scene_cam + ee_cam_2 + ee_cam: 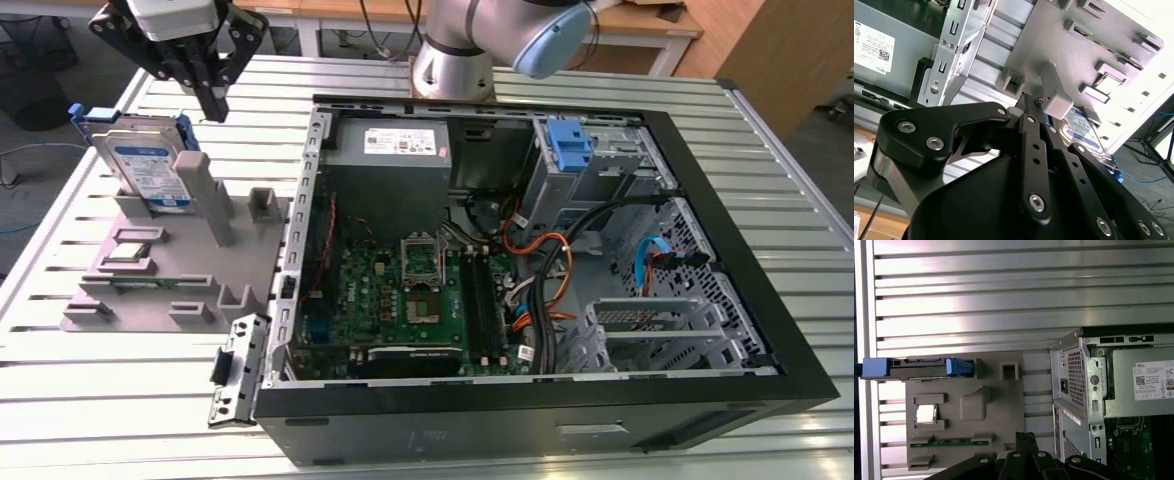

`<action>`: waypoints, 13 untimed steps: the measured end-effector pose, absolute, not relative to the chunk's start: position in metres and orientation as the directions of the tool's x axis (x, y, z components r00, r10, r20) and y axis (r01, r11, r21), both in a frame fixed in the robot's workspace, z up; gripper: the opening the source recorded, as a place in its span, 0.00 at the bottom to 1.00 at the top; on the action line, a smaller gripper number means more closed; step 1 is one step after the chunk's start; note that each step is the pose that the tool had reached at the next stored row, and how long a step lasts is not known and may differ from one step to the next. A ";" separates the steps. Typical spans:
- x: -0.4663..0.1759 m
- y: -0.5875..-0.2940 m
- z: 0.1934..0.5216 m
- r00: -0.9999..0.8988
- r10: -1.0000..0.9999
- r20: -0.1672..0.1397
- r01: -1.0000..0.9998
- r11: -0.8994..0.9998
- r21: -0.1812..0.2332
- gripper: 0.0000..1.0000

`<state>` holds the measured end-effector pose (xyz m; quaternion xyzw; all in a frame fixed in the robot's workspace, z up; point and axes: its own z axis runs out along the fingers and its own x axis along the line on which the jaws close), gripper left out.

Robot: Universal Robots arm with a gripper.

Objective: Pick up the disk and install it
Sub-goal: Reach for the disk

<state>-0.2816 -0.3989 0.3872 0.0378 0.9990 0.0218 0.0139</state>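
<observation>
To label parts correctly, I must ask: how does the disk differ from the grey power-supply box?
The disk stands on edge in the grey holder outside the computer case; the power-supply box sits inside it. The disk is thin and smaller, the box bulkier. The disk has blue rails, the box has none. Both carry a label.

white label (400, 143) on power supply (350, 160); blue-white label (151, 172) on disk (131, 130); fine print unreadable

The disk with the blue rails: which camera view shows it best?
The exterior view: the disk stands on edge in the grey holder, with its labelled face plainly seen. The first wrist view shows the disk from above, a narrow edge with blue rails. The second wrist view shows part of the disk beyond the gripper.
</observation>
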 end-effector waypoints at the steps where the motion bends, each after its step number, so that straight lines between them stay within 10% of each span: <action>1: -0.282 -0.399 0.387 -0.997 0.076 -0.026 0.075 0.996 0.044 0.10; 13: -0.285 -0.399 0.387 -0.997 0.076 -0.026 0.075 0.996 0.044 0.10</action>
